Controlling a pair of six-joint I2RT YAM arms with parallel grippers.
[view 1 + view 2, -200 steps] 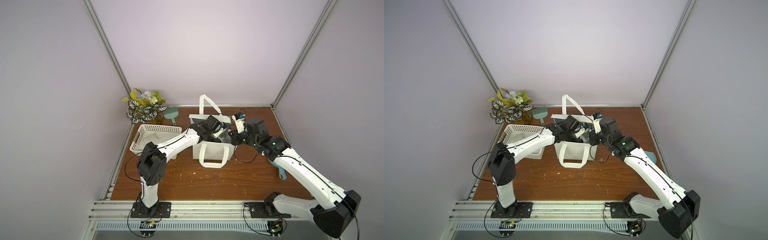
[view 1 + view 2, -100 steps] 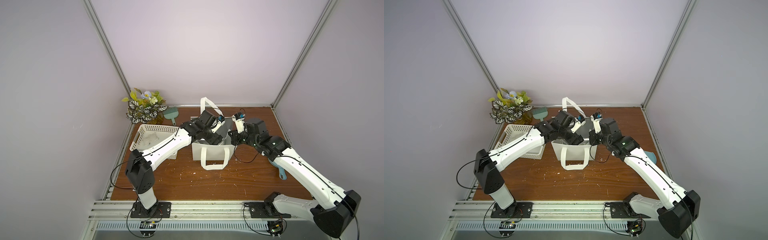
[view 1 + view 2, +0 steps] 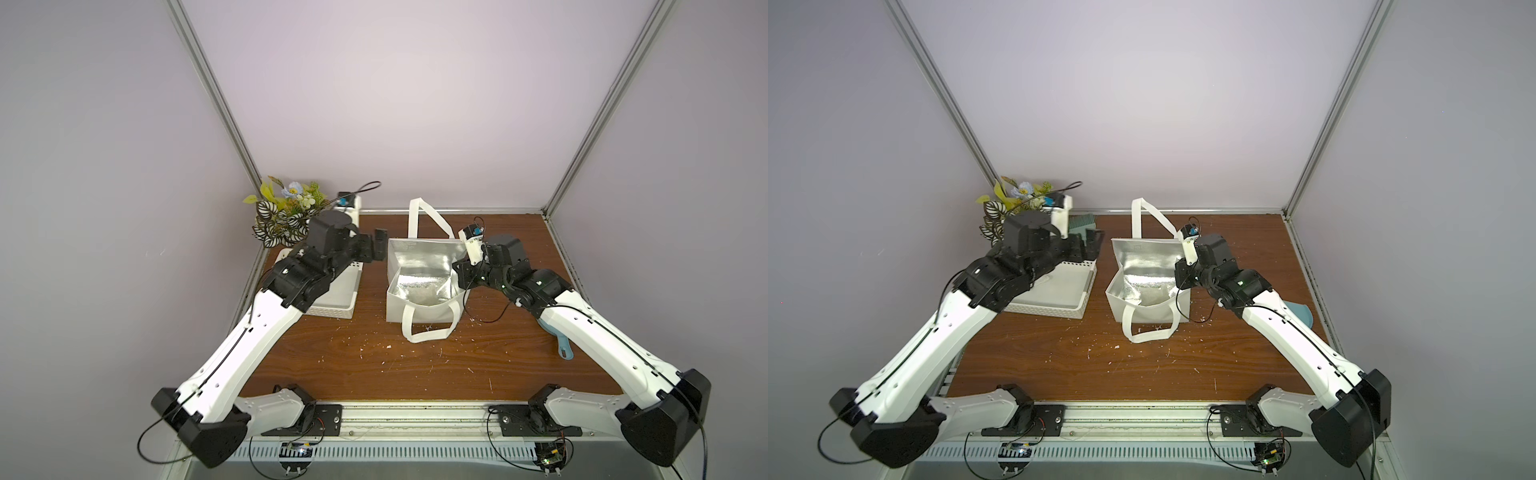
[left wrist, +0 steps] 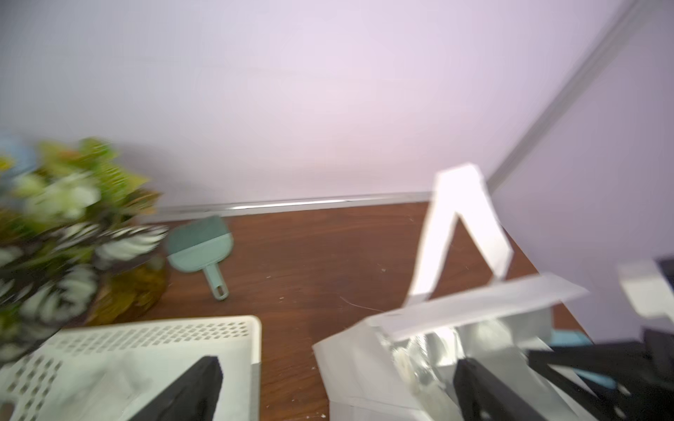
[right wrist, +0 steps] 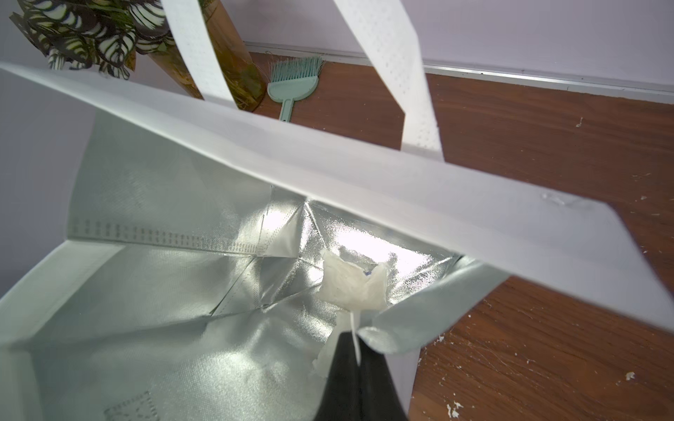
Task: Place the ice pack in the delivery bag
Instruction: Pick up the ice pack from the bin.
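Nearest us on the crumb-strewn wooden tabletop (image 3: 332, 365), we see one loop handle (image 3: 428, 337) of the delivery bag (image 3: 395, 307) lying flat in front of the bag. Behind it the bag stands upright with its mouth open and its silver lining showing. Down on the foil floor, toward the bag's right wall, we find the ice pack (image 5: 352, 288), crumpled and lying free. We see the right gripper (image 3: 462, 275) clenched on the rim of that right wall. To the bag's left we see the left gripper (image 3: 1089, 245) with its jaws spread wide and nothing between them, hanging over the far end of the white perforated basket (image 3: 332, 313), apart from the bag. Farthest back, by the wall, we see a teal hand brush (image 5: 293, 78) lying beside a leafy plant (image 3: 282, 216).
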